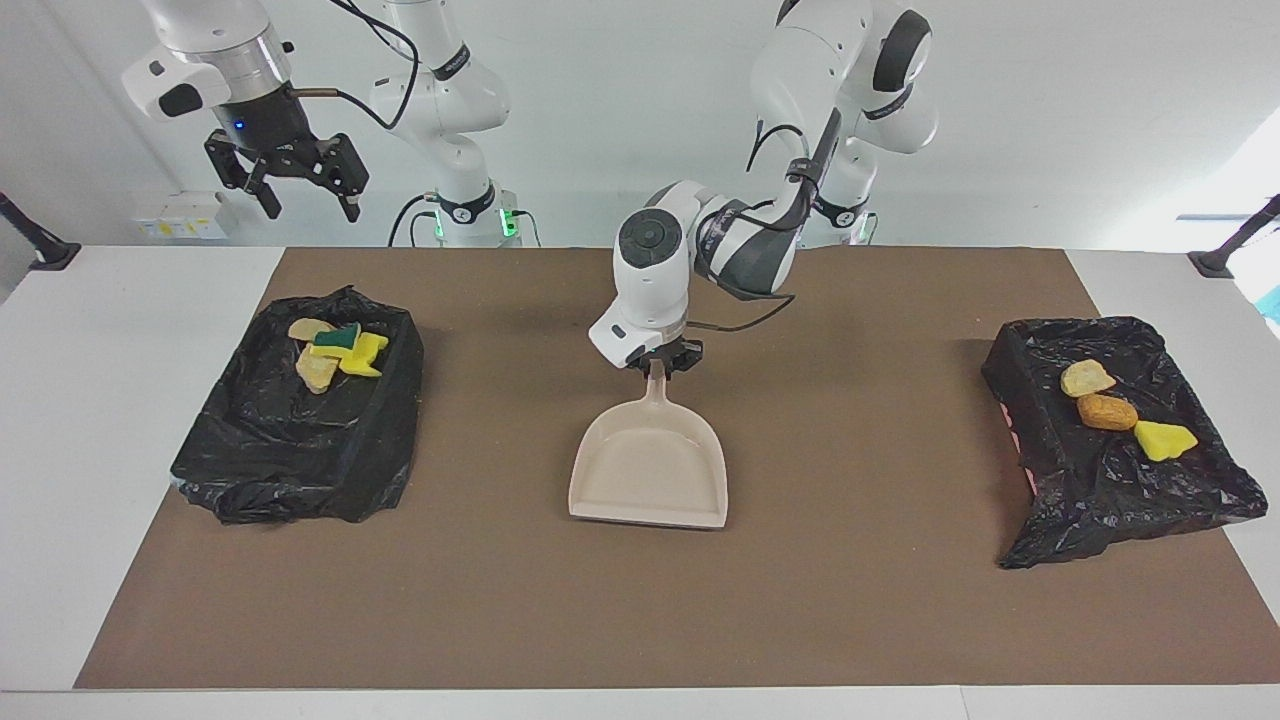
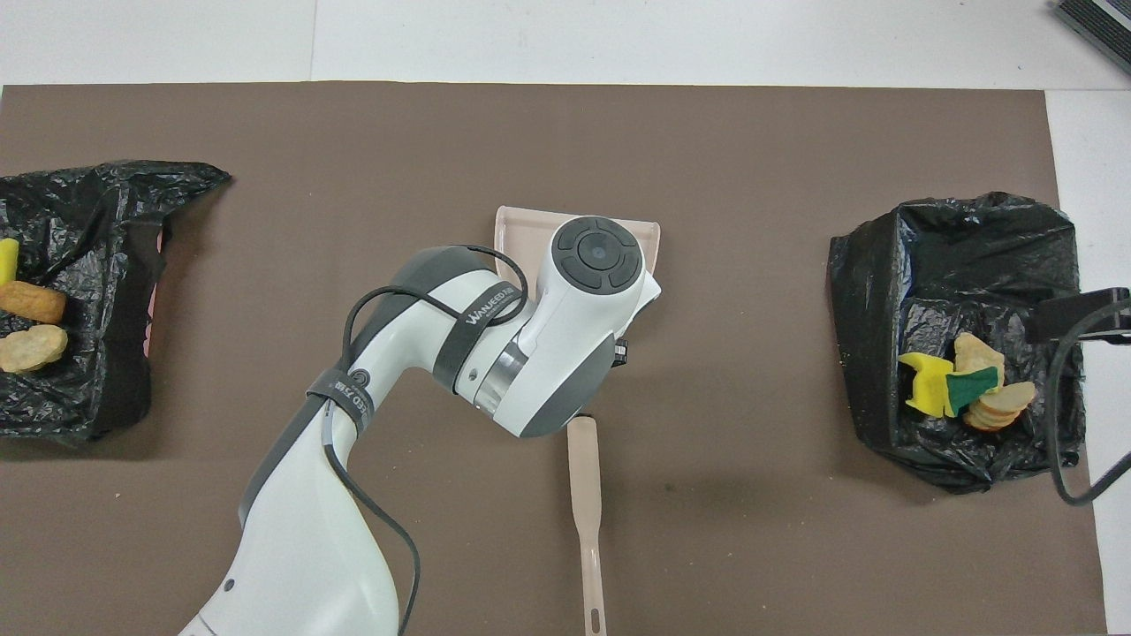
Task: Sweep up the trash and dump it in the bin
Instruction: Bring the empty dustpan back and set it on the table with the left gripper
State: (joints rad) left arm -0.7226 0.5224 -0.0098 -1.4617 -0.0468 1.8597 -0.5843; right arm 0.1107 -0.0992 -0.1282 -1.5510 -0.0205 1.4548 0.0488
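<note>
Left gripper [image 1: 657, 362] is clamped on the dustpan [image 1: 650, 465] handle, mid-frame. Right gripper [image 1: 300, 180] hangs open, upper left. Sponge scraps [image 1: 335, 350] sit in the bin [image 1: 300, 430] at left; three more scraps [image 1: 1120, 410] are on the black bag [image 1: 1120, 480] at right.

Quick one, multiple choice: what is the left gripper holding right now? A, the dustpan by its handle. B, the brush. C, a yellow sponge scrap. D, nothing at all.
A: the left gripper is shut on the handle of the dustpan, whose pan rests on the brown mat, while the brush lies untouched nearer to the robots.
</note>
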